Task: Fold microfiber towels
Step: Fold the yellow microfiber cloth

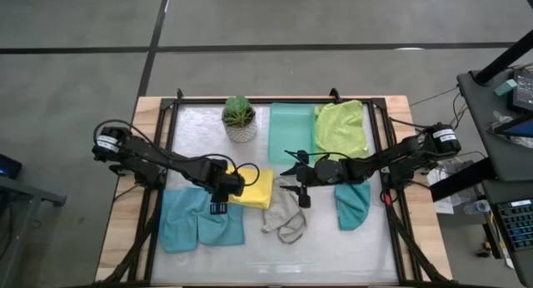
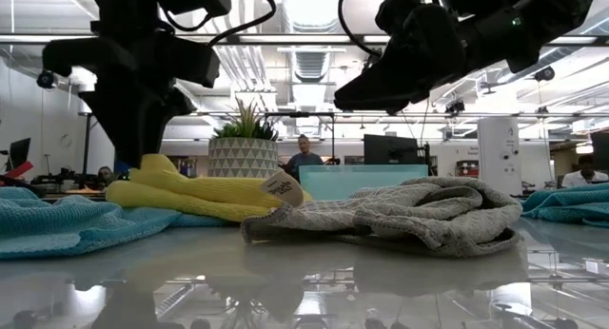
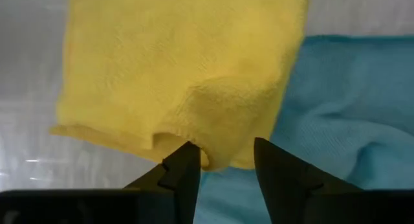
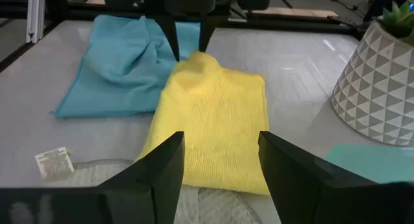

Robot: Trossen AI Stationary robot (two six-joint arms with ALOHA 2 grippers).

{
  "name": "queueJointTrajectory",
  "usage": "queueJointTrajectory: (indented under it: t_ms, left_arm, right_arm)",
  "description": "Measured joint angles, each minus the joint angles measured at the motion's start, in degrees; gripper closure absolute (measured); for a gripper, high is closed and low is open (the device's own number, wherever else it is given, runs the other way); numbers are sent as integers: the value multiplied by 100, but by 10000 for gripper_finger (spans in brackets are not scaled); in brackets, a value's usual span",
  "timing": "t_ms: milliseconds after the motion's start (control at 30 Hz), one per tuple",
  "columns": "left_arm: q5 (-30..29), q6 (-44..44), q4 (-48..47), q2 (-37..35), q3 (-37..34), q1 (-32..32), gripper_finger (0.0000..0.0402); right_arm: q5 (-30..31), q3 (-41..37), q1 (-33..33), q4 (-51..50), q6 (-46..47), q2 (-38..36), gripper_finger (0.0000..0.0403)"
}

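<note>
Nearest the low camera lies one pale grey towel (image 2: 419, 215), crumpled in a heap on the table (image 1: 333, 246), a white label sticking out at its end.

Five towels show in all, two of them light blue. From the high view, taking the table's centre as the dial: one light blue towel (image 1: 196, 221) is spread at about 8 o'clock, the largest patch of cloth; the lime green towel (image 1: 343, 127) sits at 1 o'clock, partly over one mint-green tray (image 1: 290, 131); the yellow towel (image 1: 254, 188) lies folded near the centre, toward 9 o'clock, its edge overlapping the blue one; the grey heap is at 6 o'clock; the other light blue towel (image 1: 352, 203) lies folded at 4 o'clock. One potted plant (image 1: 239, 119) stands at 11 o'clock, just beside the tray.

Two arms reach in. The left gripper (image 3: 223, 169) sits at the yellow towel's edge over the blue one, its fingers parted, a raised fold of yellow between the tips; no firm pinch shows. The right gripper (image 4: 220, 153) hovers over the centre with fingers spread apart and nothing between them, facing the yellow towel.
</note>
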Motion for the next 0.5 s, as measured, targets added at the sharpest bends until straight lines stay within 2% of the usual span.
queueJointTrajectory:
  t_ms: [133, 300, 400, 500]
  left_arm:
    - [60, 2, -137, -3, 1, 0, 269]
    - [87, 1, -140, -3, -5, -19, 269]
    - [85, 4, -15, -3, -27, -67, 274]
    - [84, 23, 155, -3, -31, -113, 295]
  right_arm:
    - [0, -2, 0, 91, 40, 159, 216]
    - [-13, 30, 4, 797, 81, 696, 216]
    - [-225, 266, 4, 864, 207, 1144, 216]
    - [-557, 644, 18, 878, 254, 1623, 216]
